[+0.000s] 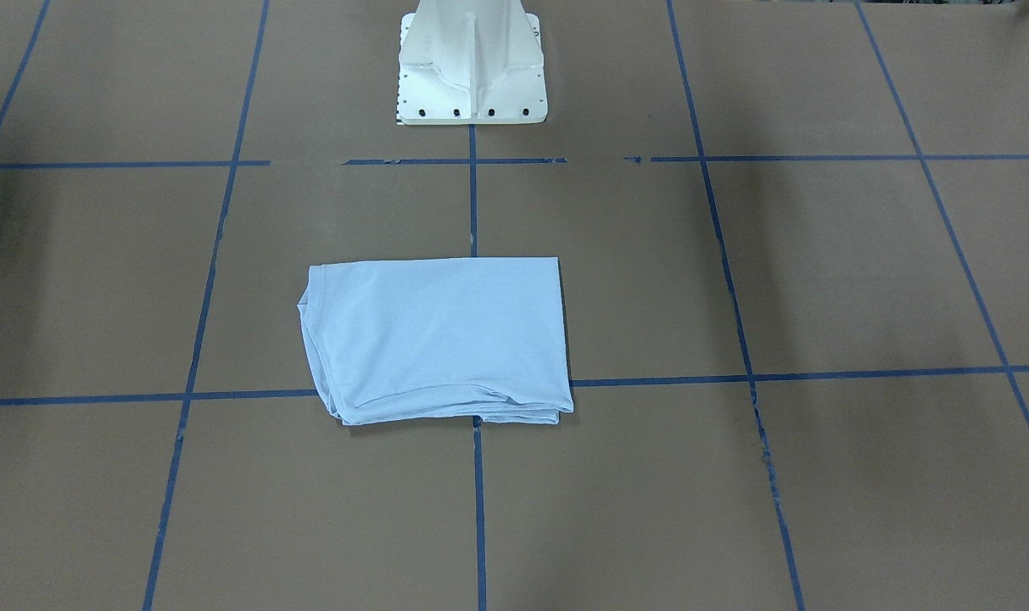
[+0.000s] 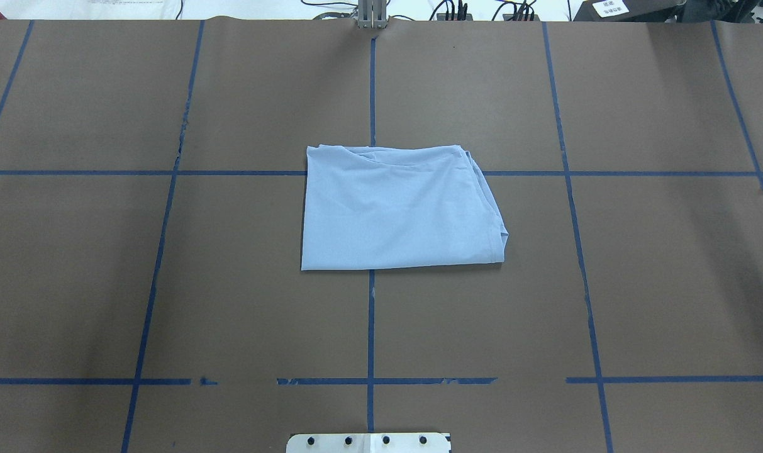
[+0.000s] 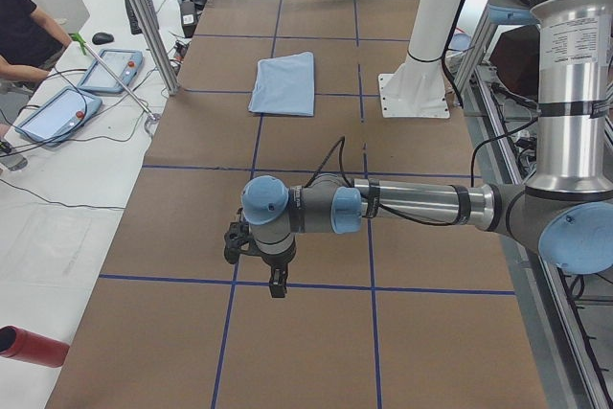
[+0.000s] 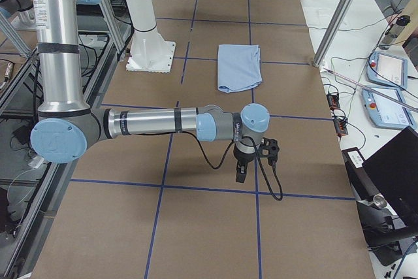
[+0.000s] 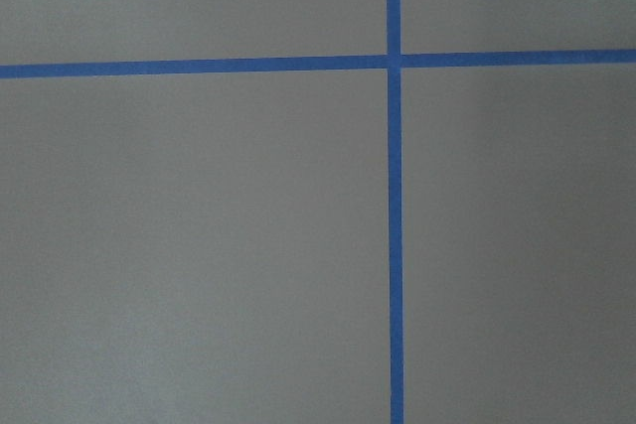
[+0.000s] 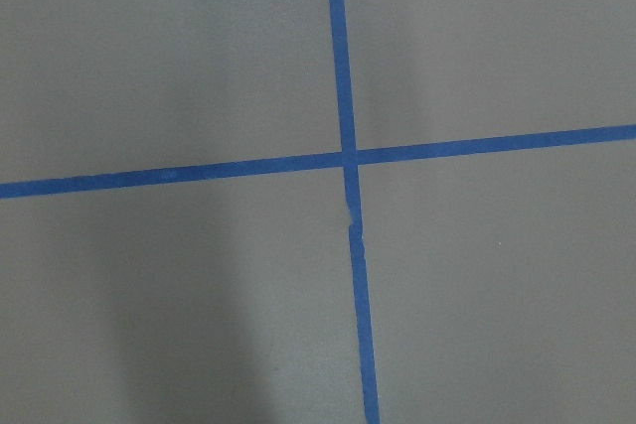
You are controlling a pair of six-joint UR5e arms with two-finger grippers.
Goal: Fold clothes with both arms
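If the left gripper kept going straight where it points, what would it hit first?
The left gripper points straight down, so likely the bare table, near a tape crossing. The shirt lies far off.

- Bright, even light from overhead.
- Soft dim patches on the table (image 1: 22, 221).
- Sharp in wide views, softer in both wrist views.

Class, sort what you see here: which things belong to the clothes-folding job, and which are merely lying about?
Belongs to the job:
folded pale blue T-shirt
left arm
right arm, both arms well apart from the shirt

Just lying about:
white pedestal base
control pendants on the side table
red cylinder
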